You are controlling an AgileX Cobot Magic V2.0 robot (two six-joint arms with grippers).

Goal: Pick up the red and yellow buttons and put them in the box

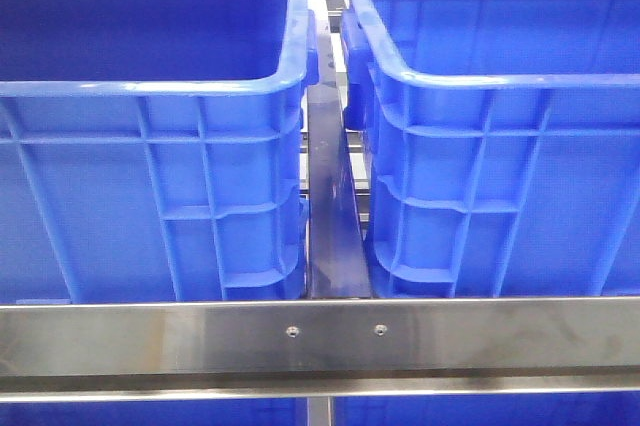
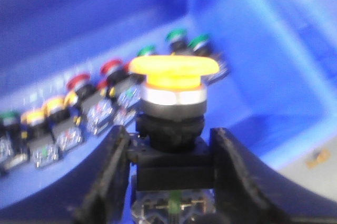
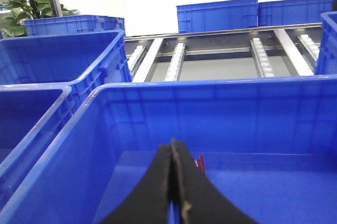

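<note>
Yellow button (image 2: 174, 69) gripped in left hand (image 2: 171, 166) above blue crate (image 2: 253, 66).

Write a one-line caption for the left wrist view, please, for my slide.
Left end effector gripping a yellow button above a blue crate holding rows of red, yellow and green buttons.

Two crates side by side, left crate (image 1: 150, 96), right crate (image 1: 500, 126), rail (image 1: 330, 206) between, crossbar (image 1: 320, 336) in front
</note>
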